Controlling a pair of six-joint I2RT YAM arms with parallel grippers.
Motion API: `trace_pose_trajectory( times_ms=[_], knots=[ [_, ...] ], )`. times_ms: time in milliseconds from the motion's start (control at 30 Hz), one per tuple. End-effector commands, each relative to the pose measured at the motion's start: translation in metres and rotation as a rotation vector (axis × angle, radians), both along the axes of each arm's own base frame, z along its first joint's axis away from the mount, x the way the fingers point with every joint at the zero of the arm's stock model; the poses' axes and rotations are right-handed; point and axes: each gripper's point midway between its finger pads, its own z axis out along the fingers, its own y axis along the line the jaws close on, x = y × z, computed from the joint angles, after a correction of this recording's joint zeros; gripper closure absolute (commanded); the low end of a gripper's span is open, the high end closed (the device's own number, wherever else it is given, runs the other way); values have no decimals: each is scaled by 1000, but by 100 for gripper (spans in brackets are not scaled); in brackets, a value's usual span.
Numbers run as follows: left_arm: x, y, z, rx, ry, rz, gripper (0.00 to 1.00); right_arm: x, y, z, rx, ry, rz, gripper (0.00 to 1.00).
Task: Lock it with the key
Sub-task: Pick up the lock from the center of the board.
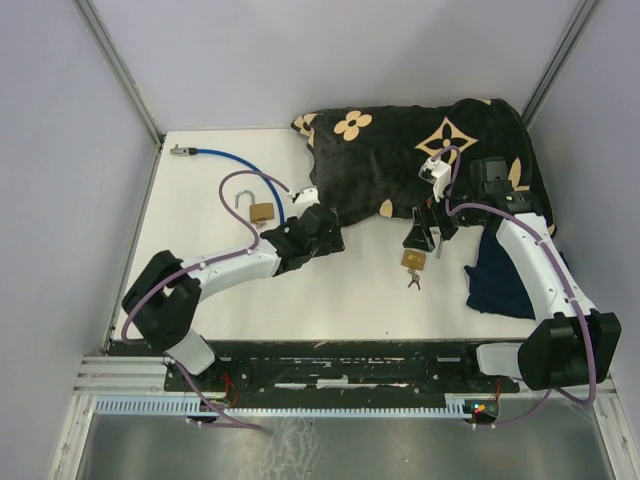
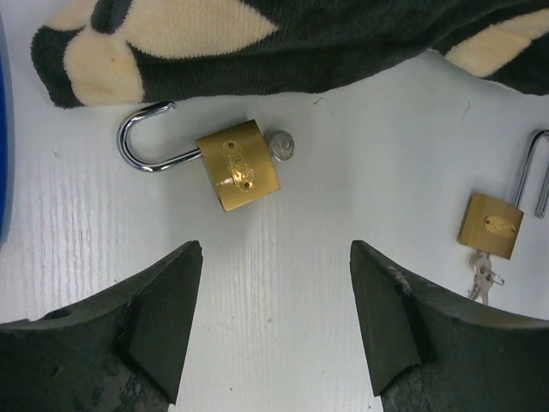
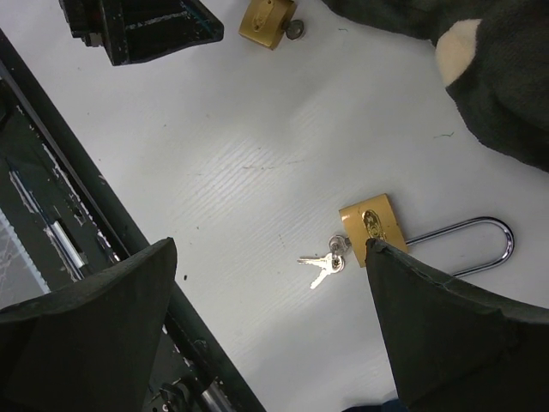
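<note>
A brass padlock [image 1: 262, 211] with its shackle swung open lies left of centre; in the left wrist view its body [image 2: 238, 165] has a round silver key head [image 2: 280, 144] at its end. My left gripper [image 1: 275, 238] [image 2: 274, 253] hovers just in front of it, open and empty. A second brass padlock [image 1: 414, 260] [image 3: 373, 227] with a long shackle [image 3: 467, 245] has a bunch of keys [image 3: 322, 264] in its keyhole. My right gripper [image 1: 428, 232] [image 3: 268, 249] is open and empty above it, one fingertip [image 3: 386, 257] over the body's edge.
A black blanket with beige flowers [image 1: 420, 150] covers the back right. A blue cable [image 1: 230, 160] lies at the back left. A dark blue cloth [image 1: 500, 280] and a black device [image 1: 495, 175] are by the right arm. The black base rail [image 1: 340, 365] runs along the front.
</note>
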Motion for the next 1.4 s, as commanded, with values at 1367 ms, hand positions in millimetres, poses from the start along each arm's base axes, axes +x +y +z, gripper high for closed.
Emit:
trace_pose_trajectory(
  times_ms=[1367],
  knots=[
    [43,-6,-79,347,120,164,36,14,-1,-10,-11,28,-39,1]
  ],
)
